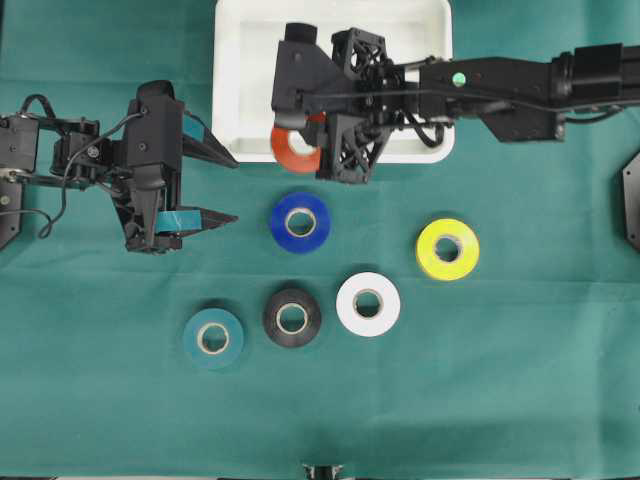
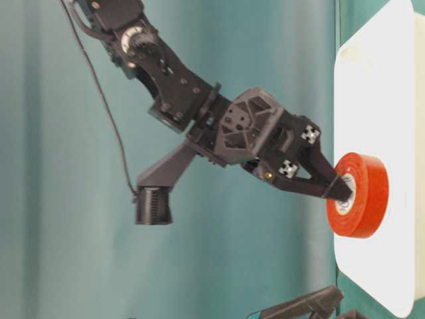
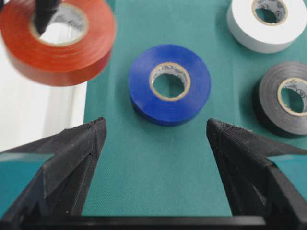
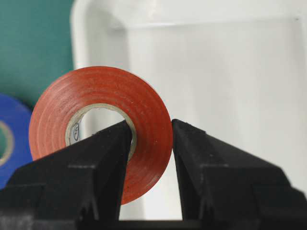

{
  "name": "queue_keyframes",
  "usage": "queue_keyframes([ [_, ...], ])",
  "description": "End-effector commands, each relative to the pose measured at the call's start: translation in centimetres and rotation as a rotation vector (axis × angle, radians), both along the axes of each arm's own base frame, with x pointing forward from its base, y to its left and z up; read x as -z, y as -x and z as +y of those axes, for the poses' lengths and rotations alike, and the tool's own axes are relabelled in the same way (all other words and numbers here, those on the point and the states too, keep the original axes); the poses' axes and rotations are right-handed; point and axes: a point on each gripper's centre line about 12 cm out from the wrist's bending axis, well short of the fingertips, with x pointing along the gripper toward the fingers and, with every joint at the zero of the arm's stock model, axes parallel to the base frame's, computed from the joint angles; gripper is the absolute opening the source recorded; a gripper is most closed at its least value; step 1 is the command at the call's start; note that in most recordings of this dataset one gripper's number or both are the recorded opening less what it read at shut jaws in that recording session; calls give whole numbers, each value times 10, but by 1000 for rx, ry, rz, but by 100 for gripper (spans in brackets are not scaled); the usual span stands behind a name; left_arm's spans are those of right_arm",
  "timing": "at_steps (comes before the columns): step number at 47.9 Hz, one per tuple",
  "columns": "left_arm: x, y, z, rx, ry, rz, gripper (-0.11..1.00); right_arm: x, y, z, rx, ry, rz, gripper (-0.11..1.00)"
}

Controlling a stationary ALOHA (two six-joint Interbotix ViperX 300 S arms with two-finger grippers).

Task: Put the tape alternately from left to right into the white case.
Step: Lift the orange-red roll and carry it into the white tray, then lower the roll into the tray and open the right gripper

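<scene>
Hands: right hand (image 4: 151, 143) pinches glossy orange-red ring roll (image 4: 103, 120) | left hand (image 3: 156, 143) agape | smooth white case (image 1: 240, 60)

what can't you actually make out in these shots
- Overhead view: the right gripper covers most of the orange-red roll and part of the white case, so whether the roll rests on the case is unclear.
- Left wrist view: the white roll and black roll are cut off by the frame edges; the yellow and teal rolls are outside it.
- Table-level view: only a sliver of the left gripper shows at the bottom edge.
</scene>
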Motion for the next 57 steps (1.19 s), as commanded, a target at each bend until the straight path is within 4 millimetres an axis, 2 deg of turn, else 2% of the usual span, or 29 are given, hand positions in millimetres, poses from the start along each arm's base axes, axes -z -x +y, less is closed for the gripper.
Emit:
queue_keyframes([
  [1, -9, -4, -1, 1, 3, -29, 89, -16, -6, -12, 18, 13, -52, 1],
  [10, -8, -4, -1, 0, 3, -28, 89, -7, -18, -28, 32, 33, -43, 1],
  [22, -7, -3, -1, 4, 2, -25, 89, -5, -30, -34, 22, 62, -51, 1],
  [57, -6, -2, -1, 1, 5, -21, 89, 7, -33, -42, 29, 59, -56, 1],
])
